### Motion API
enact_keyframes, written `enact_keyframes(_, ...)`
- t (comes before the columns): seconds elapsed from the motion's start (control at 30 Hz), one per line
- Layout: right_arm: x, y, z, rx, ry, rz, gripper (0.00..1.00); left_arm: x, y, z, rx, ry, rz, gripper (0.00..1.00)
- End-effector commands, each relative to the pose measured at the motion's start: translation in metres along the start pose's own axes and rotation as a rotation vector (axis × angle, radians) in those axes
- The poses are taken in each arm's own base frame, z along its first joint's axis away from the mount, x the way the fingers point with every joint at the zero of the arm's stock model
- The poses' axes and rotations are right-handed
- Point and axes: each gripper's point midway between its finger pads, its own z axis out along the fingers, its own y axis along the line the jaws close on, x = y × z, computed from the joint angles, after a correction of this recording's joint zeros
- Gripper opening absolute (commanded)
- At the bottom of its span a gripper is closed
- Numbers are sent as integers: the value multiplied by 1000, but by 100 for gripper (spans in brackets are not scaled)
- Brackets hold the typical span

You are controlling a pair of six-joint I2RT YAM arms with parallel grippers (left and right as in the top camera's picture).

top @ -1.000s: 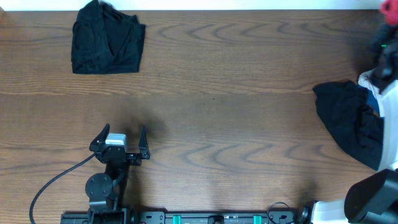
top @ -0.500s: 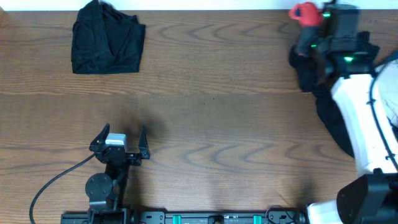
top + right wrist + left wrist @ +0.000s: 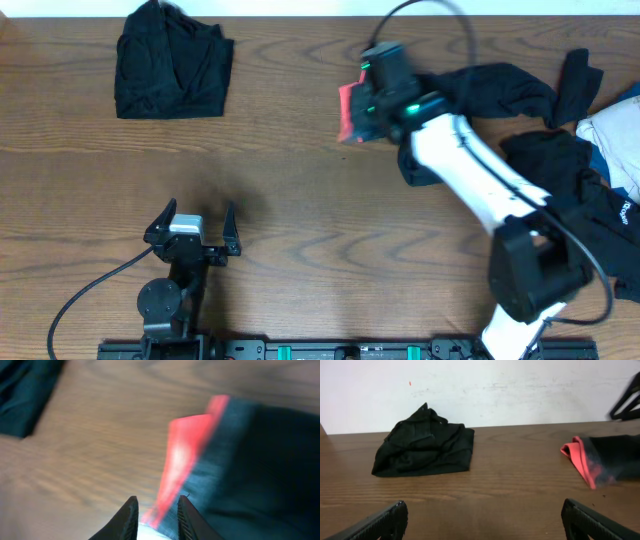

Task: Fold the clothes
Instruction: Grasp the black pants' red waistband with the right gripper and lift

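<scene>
**Right arm stretched over the coral end of the trousers**

Brown wood-grain counter (image 3: 320,210) fills the overhead frame, and the left wrist view shows a plain white wall (image 3: 520,385) behind its far edge.

The white right arm (image 3: 470,165) rises from the lower right corner and reaches diagonally to the upper centre. Its right tool (image 3: 156,500) points down at the cloth, fingers a narrow gap apart. Blur hides whether any fabric is pinched between them. The left tool (image 3: 200,207) sits low in the lower left of the frame with its fingers spread wide and nothing between them. A black cable (image 3: 85,290) loops away from that arm.

The long black trouser-like garment (image 3: 500,85) lies in the upper right of the overhead frame. Its long axis runs roughly left to right. The coral-red inner band (image 3: 350,110) marks the end pointing left, just under the right tool. The other end curls up near the upper right corner.

A folded black garment (image 3: 172,68) rests in the upper left, well apart. A heap of black clothes (image 3: 565,195) lies at the right edge, with white and blue fabric (image 3: 615,135) beside it.
</scene>
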Motion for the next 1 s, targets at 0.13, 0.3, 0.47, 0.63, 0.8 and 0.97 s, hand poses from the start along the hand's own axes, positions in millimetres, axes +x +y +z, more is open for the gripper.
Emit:
enact_keyframes(0.13,6,63,0,-71,-62,-112,32,15,-1,1,7,42,8,98)
enact_keyframes(0.3,-1,32,-1,112,-100,-219,40,15,-1,1,7,42,8,98)
enact_keyframes(0.47,5,-7,-1,217,-27,-299,43,15,-1,1,7,42,8,98)
enact_keyframes(0.63,19,-24,2,209,76,-464,47,15,-1,1,7,42,8,98)
enact_keyframes(0.8,47,-18,15,84,191,-703,53,15,-1,1,7,42,8,98)
enact_keyframes(0.97,75,-36,36,141,299,-785,54,15,-1,1,7,42,8,98)
